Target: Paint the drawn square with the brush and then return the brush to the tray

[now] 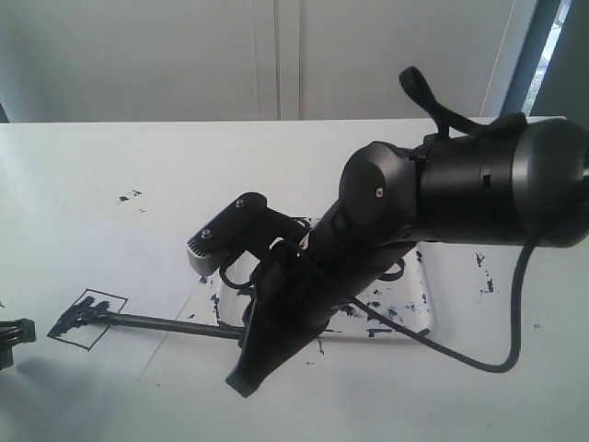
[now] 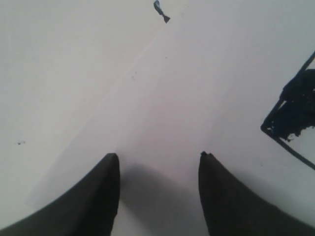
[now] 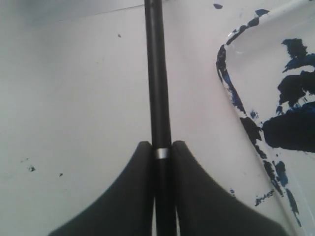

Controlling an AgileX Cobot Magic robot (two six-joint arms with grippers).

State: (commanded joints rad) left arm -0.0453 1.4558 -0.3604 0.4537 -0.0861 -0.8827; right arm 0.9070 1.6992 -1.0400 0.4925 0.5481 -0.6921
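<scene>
Nearest the lens in the exterior view, the right arm (image 1: 442, 193) is seen, large and black, reaching across the middle toward the left. The brush (image 1: 166, 322) is clenched in the right jaws near its rear end, and its shaft is carried low over the table (image 1: 138, 166) toward the left. Its dark tip is placed inside the drawn square (image 1: 89, 318), where a blue-black smear is spread over part of the inside. The tray (image 1: 425, 299) is found behind the arm, partly hidden by it, blotched with dark paint and well apart from the square. A black cable (image 1: 515, 313) is looped down from the arm and back up to the gripper. A few paint specks (image 1: 127, 196) are scattered farther back.

In the left wrist view, the left jaws are held apart with nothing between them; only bare white surface is seen in the gap. The drawn square (image 2: 290, 113) is cut off at the picture's edge, one corner of it filled with dark blue paint. One stray fleck (image 2: 161, 12) is seen well apart from it.

In the right wrist view, the right jaws are closed on the brush (image 3: 157, 73), one on each side of the shaft at a thin silver band (image 3: 161, 154). The tray (image 3: 231, 93) is seen near the shaft, not touching it, its rim smeared and a dark pool (image 3: 290, 130) lying inside.
</scene>
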